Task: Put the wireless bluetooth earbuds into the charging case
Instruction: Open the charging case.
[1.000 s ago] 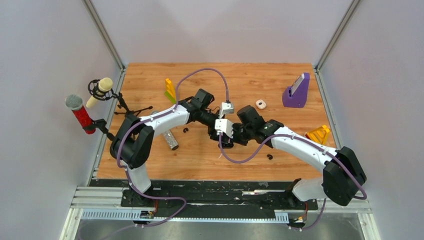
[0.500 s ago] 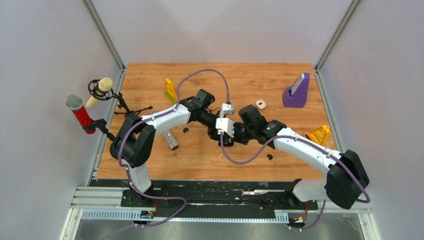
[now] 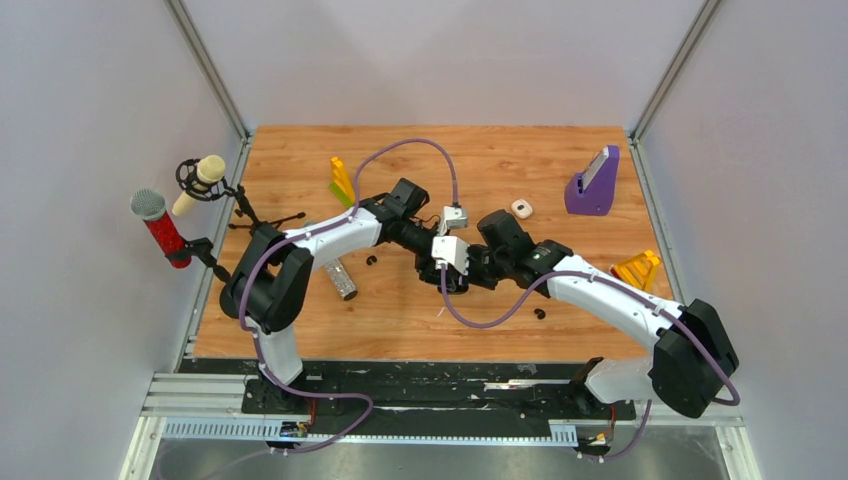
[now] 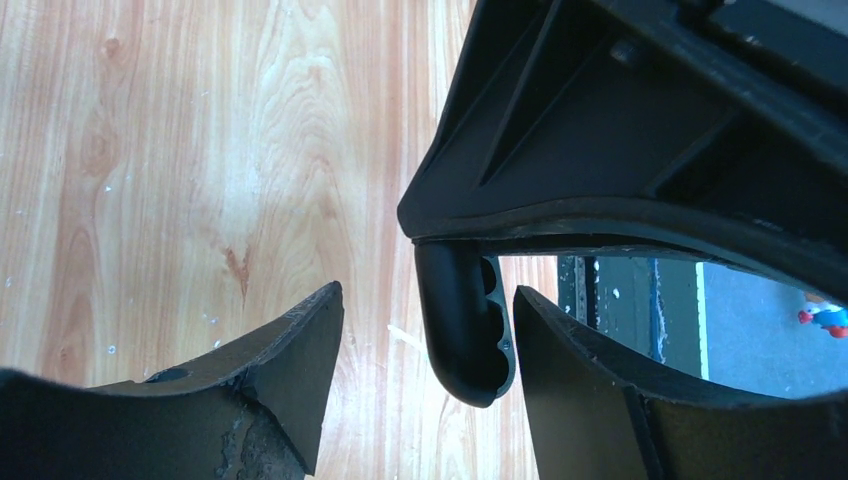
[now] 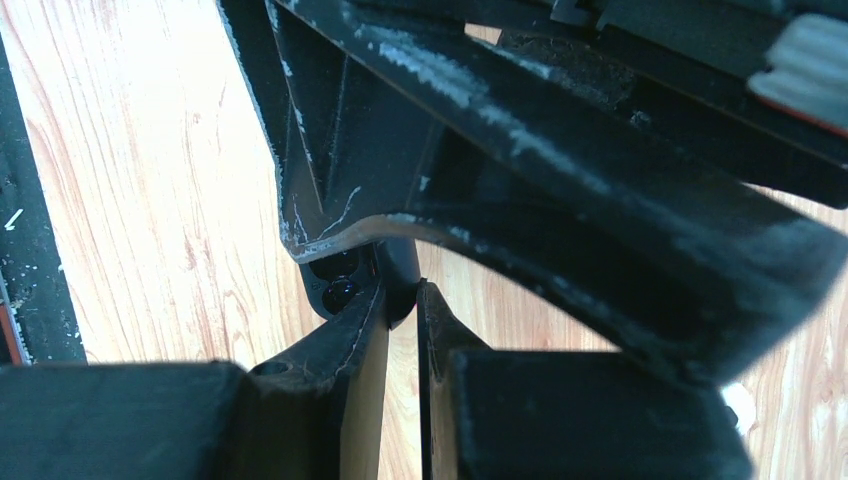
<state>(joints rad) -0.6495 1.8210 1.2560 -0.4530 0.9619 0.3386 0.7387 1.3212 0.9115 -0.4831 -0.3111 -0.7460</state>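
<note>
2 arms meet over bench [image 3: 300, 330]. R fingers [image 5: 375, 340] clamped on black charging case [image 5: 338, 285], wells exposed for loading; L fingers [image 4: 300, 360] spread around it, not gripping. Black earbud [image 3: 540, 314] loose nearby.

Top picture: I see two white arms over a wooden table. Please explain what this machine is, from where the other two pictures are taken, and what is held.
It is a robot with a left arm and a right arm, bolted at the near edge of the table. The top picture comes from a fixed camera above and behind them. The other two come from cameras on the wrists. The right fingers are nearly shut on a small black case, apparently a charging case. The left fingers stand open, one on each side of it. On the wood lie a white case, two tiny black earbuds, a silver cylinder, a purple stand and two yellow pieces.
</note>
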